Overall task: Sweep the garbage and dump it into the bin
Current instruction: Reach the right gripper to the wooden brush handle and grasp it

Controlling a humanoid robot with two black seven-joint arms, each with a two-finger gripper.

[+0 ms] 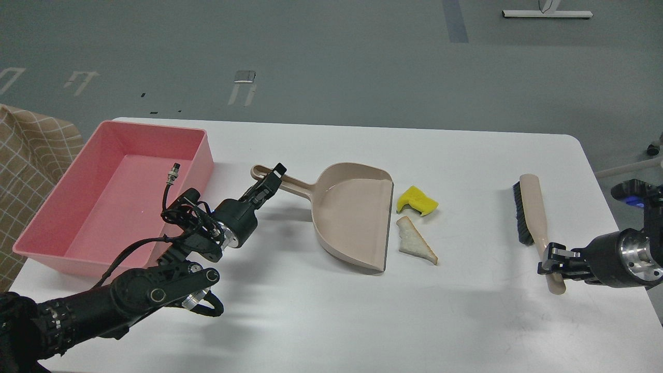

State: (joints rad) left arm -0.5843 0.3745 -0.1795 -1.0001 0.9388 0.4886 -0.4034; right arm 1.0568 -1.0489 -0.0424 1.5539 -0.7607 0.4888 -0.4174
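The garbage lies mid-table: a yellow spongy chunk (417, 201) and a whitish bread-like slice (414, 241), both just right of the beige dustpan's (352, 217) open lip. My left gripper (270, 182) is at the dustpan's handle near its far end. Its dark fingers overlap the handle and cannot be told apart. The pink bin (204, 155) stands at the table's left, behind my left arm. My right gripper (552, 260) is shut on the handle of the beige black-bristled brush (532, 207), which lies on the table at the right.
The white table (466, 321) ends close to the right of the brush and near my right wrist. A checked cloth-covered thing (31, 155) stands left of the bin. A cable with a plug (173, 173) sticks up from my left wrist over the bin.
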